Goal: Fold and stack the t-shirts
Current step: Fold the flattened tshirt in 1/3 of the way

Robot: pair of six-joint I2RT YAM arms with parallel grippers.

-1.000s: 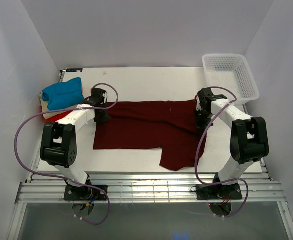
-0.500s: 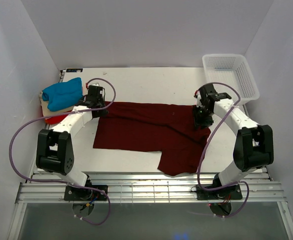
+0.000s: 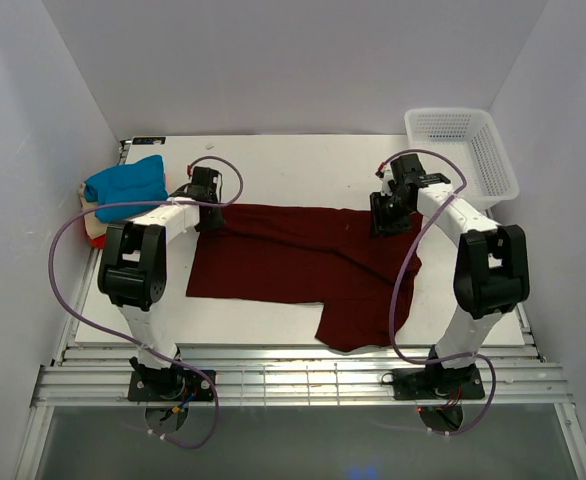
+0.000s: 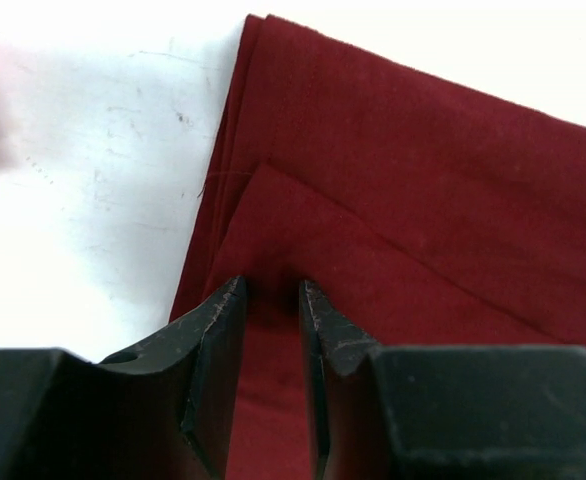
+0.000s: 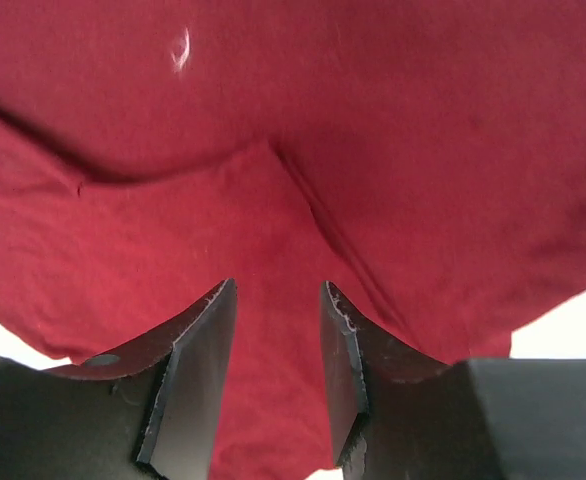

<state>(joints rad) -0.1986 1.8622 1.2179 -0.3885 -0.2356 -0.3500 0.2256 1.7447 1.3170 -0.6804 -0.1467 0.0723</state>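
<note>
The large dark maroon t-shirt point(image 3: 293, 262) lies spread across the middle of the table, with one flap hanging toward the near edge at the right. My left gripper point(image 3: 210, 215) sits low over its far left corner, jaws a little apart with cloth point(image 4: 393, 190) showing in the gap point(image 4: 273, 285). My right gripper point(image 3: 383, 215) is over the far right part, open, with folds of the maroon cloth point(image 5: 273, 100) below it point(image 5: 278, 285). A folded bright blue shirt point(image 3: 125, 187) tops a beige one point(image 3: 90, 212) and a red-orange one point(image 3: 97, 238) at the far left.
A white mesh basket point(image 3: 463, 150) stands at the far right corner. White walls close in on the left, back and right. Bare white tabletop point(image 3: 293, 170) lies beyond the maroon shirt. Purple cables loop beside both arms.
Both grippers have moved away from me to the shirt's far edge, the right one also shifting left. The maroon shirt's far right corner has flattened; the rest of it lies much as before.
</note>
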